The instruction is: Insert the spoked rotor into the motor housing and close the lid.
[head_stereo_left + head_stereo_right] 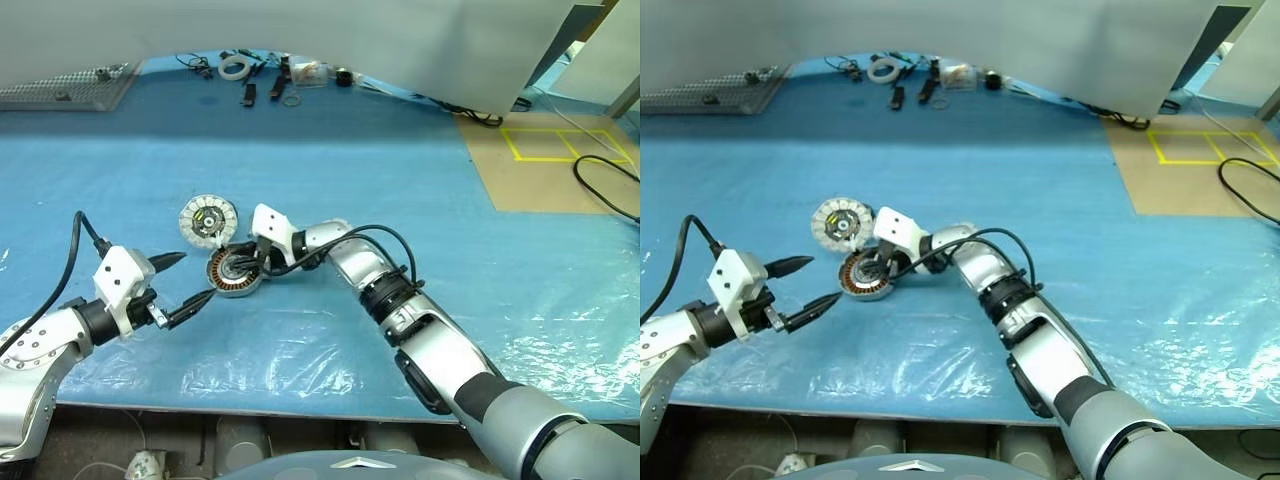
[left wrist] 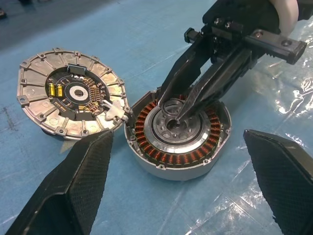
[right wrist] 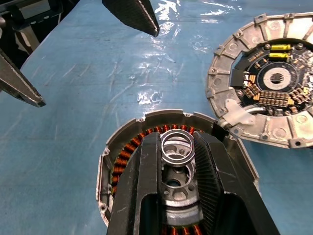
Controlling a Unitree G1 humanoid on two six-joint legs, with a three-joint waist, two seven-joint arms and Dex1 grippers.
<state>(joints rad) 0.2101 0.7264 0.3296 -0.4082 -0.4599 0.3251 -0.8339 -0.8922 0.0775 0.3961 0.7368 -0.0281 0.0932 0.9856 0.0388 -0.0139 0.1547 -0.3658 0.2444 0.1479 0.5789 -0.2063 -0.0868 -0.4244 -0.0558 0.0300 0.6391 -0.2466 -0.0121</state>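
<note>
The motor housing, silver-rimmed with copper windings, lies on the blue mat. My right gripper reaches over it from the right, shut on a thin silver ring, which it holds over the housing's hub. Whether the rotor is seated I cannot tell. The lid lies segmented face up, just behind and left of the housing and touching its rim. My left gripper hovers open close to the housing's left side, its fingers wide apart and holding nothing.
A tape roll and small tools lie along the table's far edge. A perforated metal tray sits at the far left. A brown board with yellow tape and a black cable are at the right.
</note>
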